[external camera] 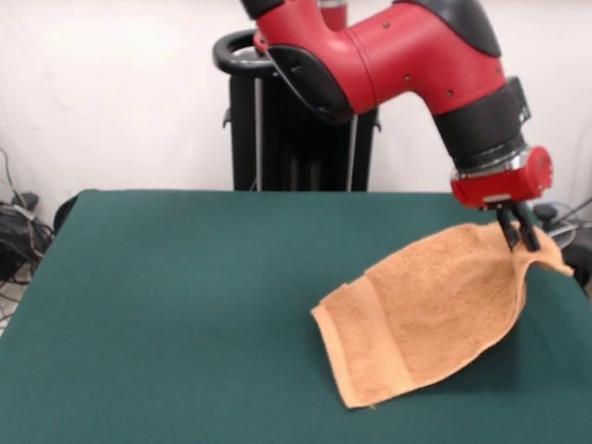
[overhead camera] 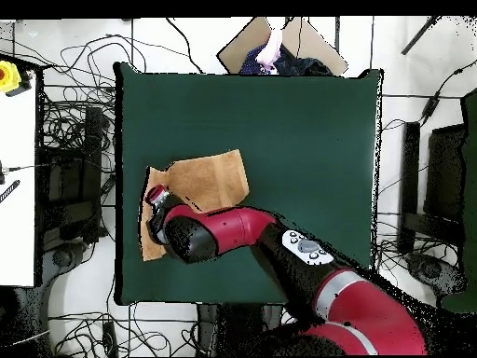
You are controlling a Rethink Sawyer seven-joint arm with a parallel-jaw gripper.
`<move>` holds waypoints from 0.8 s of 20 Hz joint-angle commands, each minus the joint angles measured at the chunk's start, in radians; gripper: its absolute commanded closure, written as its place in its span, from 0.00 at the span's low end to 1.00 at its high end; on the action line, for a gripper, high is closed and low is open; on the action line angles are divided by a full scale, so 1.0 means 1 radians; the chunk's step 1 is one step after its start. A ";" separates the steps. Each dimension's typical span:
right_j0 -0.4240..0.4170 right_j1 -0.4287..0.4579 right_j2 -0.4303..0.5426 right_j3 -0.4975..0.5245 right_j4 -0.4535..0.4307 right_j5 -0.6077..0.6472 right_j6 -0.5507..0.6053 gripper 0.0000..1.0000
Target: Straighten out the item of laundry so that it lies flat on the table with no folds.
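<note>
Towel (external camera: pixel 425 319) position, front view: the peach terry-cloth item lies at the right part of the dark green table (external camera: pixel 185 305), partly raised. One upper corner is lifted off the surface and held by the gripper (external camera: pixel 518 238); from there the cloth slopes down and leftward to its lower edge, which rests on the table toward the near side. A woven band stripe runs along the low left edge. A small flap of cloth sticks out to the right past the gripper. The cloth surface sags and curves between the held corner and the resting edge, so it is not flat.

Gripper state, front view: the two dark fingers (external camera: pixel 508 231) hang below the red wrist collar and are pressed together on the raised towel corner, pinching it. The red and black arm (external camera: pixel 407 46) enters from the top and bends down to the right side of the table.

Overhead view: the towel (overhead camera: pixel 210 177) appears near the left edge of the table (overhead camera: pixel 307 130), about halfway along that edge. The arm (overhead camera: pixel 224 233) reaches in from the bottom right and covers the lower middle of the cloth. A strip of towel shows left of and below the arm's end, stopping short of the table's left edge. The gripper's fingers are hidden under the wrist in this view. An open cardboard box with cloths in it shows beyond the table's top edge.
</note>
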 commanded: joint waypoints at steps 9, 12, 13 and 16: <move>-0.046 -0.094 0.152 0.063 0.056 0.131 0.028 1.00; 0.003 -0.043 0.099 0.023 0.037 0.085 0.035 1.00; 0.024 -0.020 0.074 0.006 0.028 0.062 0.038 1.00; 0.077 0.009 0.022 -0.028 0.023 0.013 0.052 1.00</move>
